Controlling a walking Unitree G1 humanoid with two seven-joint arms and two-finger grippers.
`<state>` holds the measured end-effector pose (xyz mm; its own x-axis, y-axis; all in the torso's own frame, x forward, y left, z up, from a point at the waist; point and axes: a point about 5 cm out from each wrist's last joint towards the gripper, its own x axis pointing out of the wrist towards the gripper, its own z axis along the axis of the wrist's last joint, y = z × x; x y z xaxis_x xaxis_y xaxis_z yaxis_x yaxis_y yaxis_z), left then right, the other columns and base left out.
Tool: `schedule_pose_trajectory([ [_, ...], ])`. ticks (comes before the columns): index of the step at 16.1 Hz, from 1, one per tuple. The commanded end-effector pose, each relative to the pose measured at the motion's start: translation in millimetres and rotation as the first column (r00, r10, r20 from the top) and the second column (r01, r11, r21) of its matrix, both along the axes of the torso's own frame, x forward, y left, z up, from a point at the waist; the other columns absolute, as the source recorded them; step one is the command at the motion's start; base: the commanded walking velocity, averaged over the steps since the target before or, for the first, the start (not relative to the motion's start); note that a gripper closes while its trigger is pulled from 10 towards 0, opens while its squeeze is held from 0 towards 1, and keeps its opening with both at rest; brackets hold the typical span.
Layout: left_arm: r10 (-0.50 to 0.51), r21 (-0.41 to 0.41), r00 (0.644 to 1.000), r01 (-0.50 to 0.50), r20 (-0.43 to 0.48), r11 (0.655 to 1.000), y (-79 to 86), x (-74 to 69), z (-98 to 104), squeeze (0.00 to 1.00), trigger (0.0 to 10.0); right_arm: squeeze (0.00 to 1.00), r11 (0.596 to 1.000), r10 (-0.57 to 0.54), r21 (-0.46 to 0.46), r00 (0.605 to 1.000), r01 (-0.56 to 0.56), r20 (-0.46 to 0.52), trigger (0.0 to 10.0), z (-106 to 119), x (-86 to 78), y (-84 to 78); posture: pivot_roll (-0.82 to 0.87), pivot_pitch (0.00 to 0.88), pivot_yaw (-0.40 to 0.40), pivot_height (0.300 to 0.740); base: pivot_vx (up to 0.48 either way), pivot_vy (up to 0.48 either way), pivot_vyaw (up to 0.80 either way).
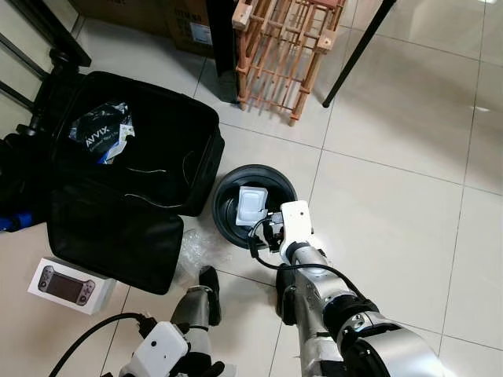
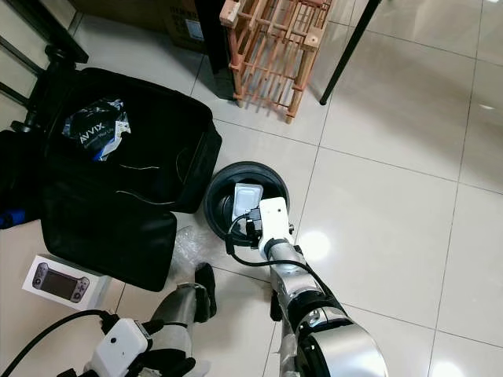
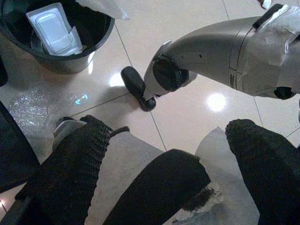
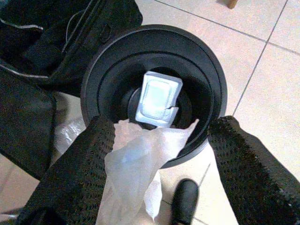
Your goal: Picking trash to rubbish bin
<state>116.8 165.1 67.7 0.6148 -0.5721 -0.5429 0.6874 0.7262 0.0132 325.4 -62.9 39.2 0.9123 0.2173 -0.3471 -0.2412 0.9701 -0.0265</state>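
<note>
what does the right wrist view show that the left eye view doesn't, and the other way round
Right wrist view: a crumpled clear plastic wrapper hanging off one finger of the open right gripper, just above the bin rim. Left eye view: the open black suitcase with a printed packet inside, the boxed game console, the wooden rack, and the left gripper low over the floor. Both: the black rubbish bin holding a white plastic tray.

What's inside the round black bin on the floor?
A white plastic tray lies at the bottom of the black bin. The right pincer holds crumpled clear plastic over the near rim, hiding part of the inside.
</note>
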Motion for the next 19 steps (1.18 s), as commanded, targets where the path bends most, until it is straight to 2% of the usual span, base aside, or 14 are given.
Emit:
schedule_pose_trajectory([
  [1, 0.004, 0.001, 0.998, -0.004, -0.059, 1.0, 0.4, -12.1, -6.0, 0.0, 10.0, 0.0, 0.997, -0.006, -0.079, 0.998, 0.001, -0.063, 10.0, -20.6, -15.4, -3.7, 0.27, 0.646, 0.012, 0.74, 0.0, 0.0, 0.0],
  [4, 0.002, -0.005, 0.999, -0.002, -0.054, 1.0, -1.3, -13.3, 0.1, 0.0, 10.0, 0.0, 0.987, -0.02, -0.159, 0.999, 0.013, -0.042, 10.0, -22.4, -16.3, -9.1, 0.27, 0.647, 0.011, 0.74, 0.0, 0.0, 0.0],
  [5, -0.002, -0.006, 0.999, 0.001, -0.054, 1.0, -2.1, -14.7, 1.8, 0.0, 10.0, 0.0, 0.989, -0.061, -0.136, 0.996, 0.052, -0.062, 10.0, -24.0, -15.9, -15.0, 0.27, 0.647, 0.014, 0.74, 0.0, 0.0, 0.0],
  [7, -0.009, -0.01, 0.999, 0.009, -0.051, 1.0, -8.2, -18.9, 5.8, 0.0, 10.0, 0.0, 0.99, -0.024, -0.142, 0.997, 0.014, -0.071, 10.0, -27.0, -19.2, -13.0, 0.27, 0.644, 0.016, 0.74, 0.0, 0.0, 0.0],
  [8, -0.012, -0.013, 0.999, 0.012, -0.048, 1.0, -10.8, -21.9, 7.3, 0.0, 10.0, 0.0, 0.993, -0.04, -0.118, 0.997, 0.031, -0.07, 10.0, -27.0, -19.0, -16.0, 0.26, 0.631, 0.014, 0.74, 0.0, 0.0, 0.0],
  [11, -0.013, -0.023, 1.0, 0.012, -0.025, 1.0, -24.5, -11.9, -9.9, 0.0, 10.0, 0.0, 0.992, -0.075, -0.102, 0.997, 0.072, -0.027, 10.0, -22.1, -14.0, -29.7, 0.23, 0.577, 0.001, 0.74, 0.0, 0.0, 0.0],
  [12, -0.004, -0.029, 1.0, 0.004, -0.012, 1.0, -26.2, -0.2, -18.6, 0.0, 10.0, 0.0, 0.991, -0.09, -0.095, 0.996, 0.09, 0.0, 10.0, -19.2, -12.4, -34.7, 0.22, 0.545, 0.001, 0.74, 0.0, 0.0, 0.0],
  [13, 0.004, -0.028, 1.0, -0.004, -0.007, 1.0, -19.0, 10.8, -25.9, 0.0, 10.0, 0.0, 0.99, -0.107, -0.089, 0.994, 0.108, 0.015, 10.0, -18.4, -12.2, -38.9, 0.21, 0.523, 0.002, 0.74, 0.0, 0.0, 0.0],
  [14, 0.013, -0.025, 1.0, -0.013, 0.004, 1.0, -9.4, 25.4, -31.8, 0.0, 10.0, 0.0, 0.99, -0.117, -0.077, 0.993, 0.119, 0.027, 10.0, -18.9, -13.8, -41.6, 0.2, 0.477, 0.004, 0.74, 0.0, 0.0, 0.0],
  [15, 0.02, -0.025, 0.999, -0.02, 0.027, 0.999, -5.2, 45.9, -39.2, 0.0, 10.0, 0.0, 0.99, -0.124, -0.068, 0.991, 0.127, 0.042, 10.0, -19.9, -16.7, -44.3, 0.18, 0.428, 0.009, 0.74, 0.0, 0.0, 0.0],
  [19, 0.03, -0.038, 0.991, -0.026, 0.132, 0.999, -11.4, 77.8, -35.8, 0.0, 10.0, 0.0, 0.982, -0.177, -0.041, 0.974, 0.184, 0.141, 10.0, -11.1, -22.6, -61.3, 0.13, 0.303, 0.029, 0.74, 0.0, 0.0, 0.0],
])
